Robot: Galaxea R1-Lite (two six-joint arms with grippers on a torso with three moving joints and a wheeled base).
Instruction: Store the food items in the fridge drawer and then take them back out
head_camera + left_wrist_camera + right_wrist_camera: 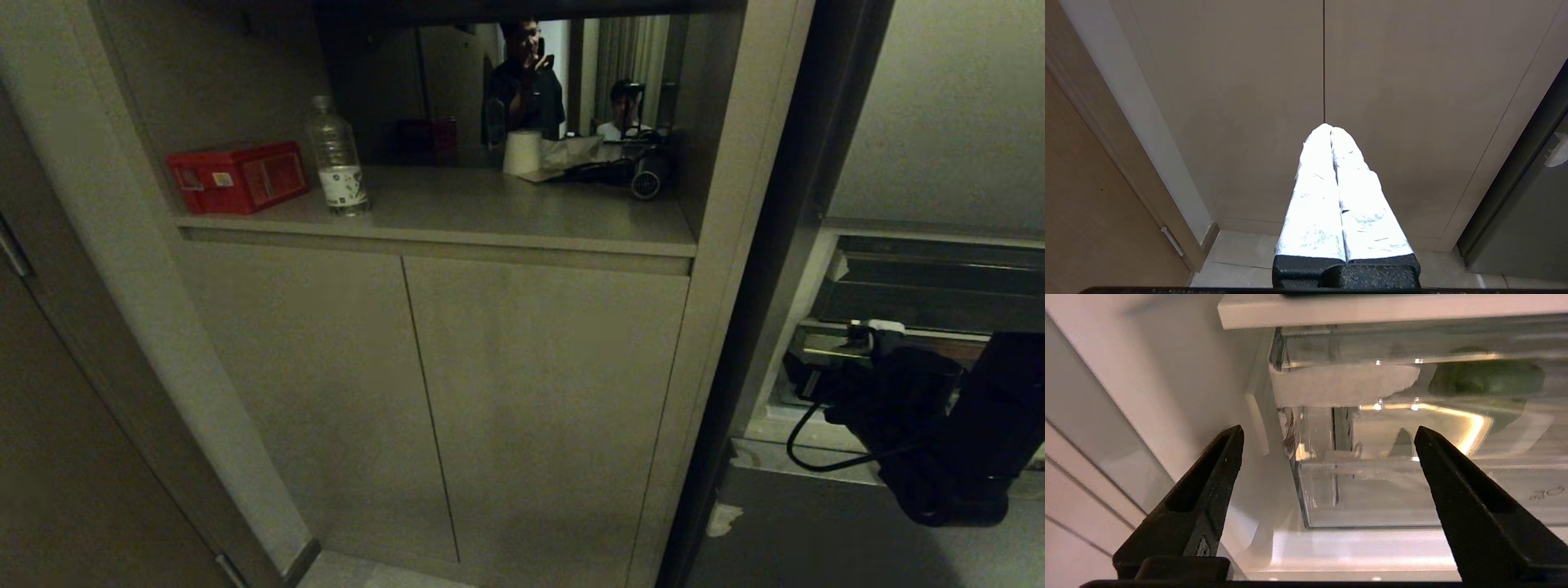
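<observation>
The fridge drawer (pixel 1392 494) is a clear plastic box under a white shelf (pixel 1372 310), seen close up in the right wrist view. My right gripper (pixel 1327 430) faces the drawer's near corner, open, with nothing between its black fingers. A green food item (pixel 1486 377) shows through the clear plastic further back; I cannot tell which compartment holds it. A white strip (pixel 1339 384) is stuck on the plastic above. In the head view my right arm (pixel 939 425) reaches into the open fridge (pixel 931 286) at the right. My left gripper (pixel 1331 128) is shut and empty, parked before the cabinet doors.
A cabinet (pixel 539 392) with two closed doors fills the middle. Its shelf holds a red box (pixel 237 175) and a water bottle (pixel 335 159). A mirror behind the shelf reflects two people (pixel 526 82). The fridge's white side wall (pixel 1167 375) runs close beside my right gripper.
</observation>
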